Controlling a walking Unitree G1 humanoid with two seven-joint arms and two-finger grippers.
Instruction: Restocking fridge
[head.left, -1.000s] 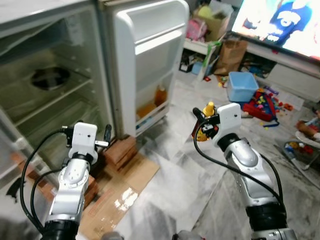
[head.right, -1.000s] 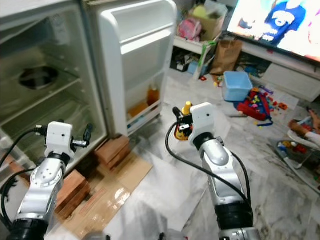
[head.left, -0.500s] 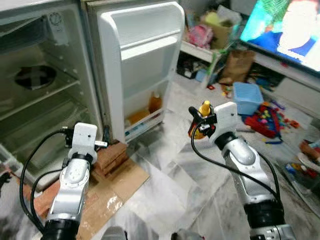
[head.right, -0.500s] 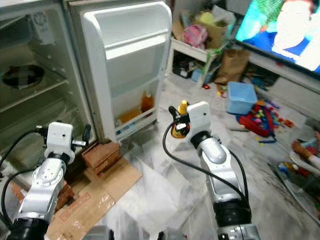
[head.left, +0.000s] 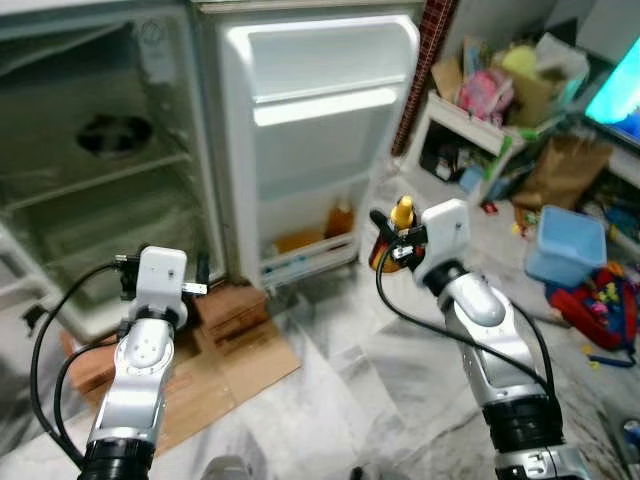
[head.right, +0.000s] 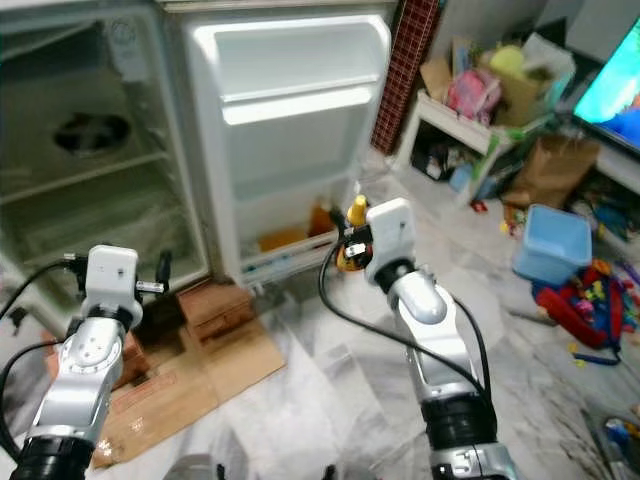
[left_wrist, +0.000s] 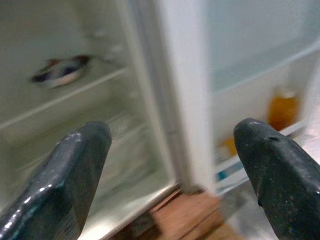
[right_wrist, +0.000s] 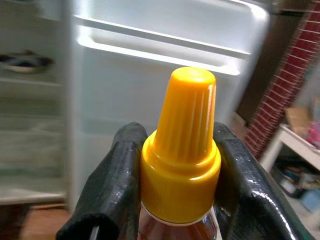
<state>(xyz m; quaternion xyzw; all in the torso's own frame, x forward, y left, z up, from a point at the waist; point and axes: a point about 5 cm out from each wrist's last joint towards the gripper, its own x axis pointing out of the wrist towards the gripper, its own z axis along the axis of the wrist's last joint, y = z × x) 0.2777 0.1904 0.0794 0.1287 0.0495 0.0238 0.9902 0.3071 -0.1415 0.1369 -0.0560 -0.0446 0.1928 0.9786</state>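
My right gripper (head.left: 392, 243) is shut on the neck of a bottle (right_wrist: 180, 150) with a yellow cap and amber contents. It holds the bottle upright in front of the open fridge door (head.left: 320, 130). An orange bottle (head.left: 342, 218) stands on the door's bottom shelf (head.left: 305, 262). The fridge's inside (head.left: 100, 220) is on the left, with a dark bowl (head.left: 112, 133) on an upper shelf. My left gripper (left_wrist: 170, 145) is open with nothing in it, held low before the fridge's lower edge.
Bricks (head.left: 230, 305) prop up the fridge, and flattened cardboard (head.left: 220, 370) lies on the marble floor in front of it. To the right are a cluttered low shelf (head.left: 470, 140), a paper bag (head.left: 560, 170), a blue bin (head.left: 565, 245) and scattered toys (head.left: 600, 300).
The camera has swung left, so the fridge door now sits mid-picture and the screen has slid off to the right. Both arms have swung left with the camera, and the bottle stays in the right gripper.
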